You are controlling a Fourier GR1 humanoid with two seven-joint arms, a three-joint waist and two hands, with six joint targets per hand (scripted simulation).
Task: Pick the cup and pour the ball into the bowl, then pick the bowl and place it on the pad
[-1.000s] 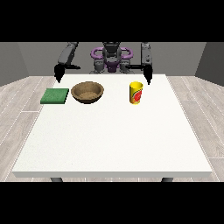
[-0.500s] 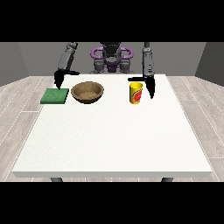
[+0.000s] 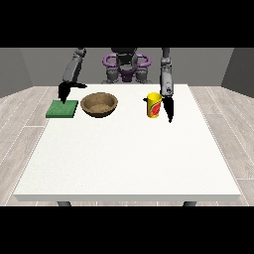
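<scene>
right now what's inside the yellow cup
Nothing can be seen inside the yellow cup: its wall hides the interior from this front view, so no ball shows. The wooden bowl beside it looks empty.

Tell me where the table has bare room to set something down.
The whole near half of the white table, in front of the green pad, wooden bowl and yellow cup, is bare. The far strip is crowded: the hand at the view's right hangs beside the cup.
</scene>
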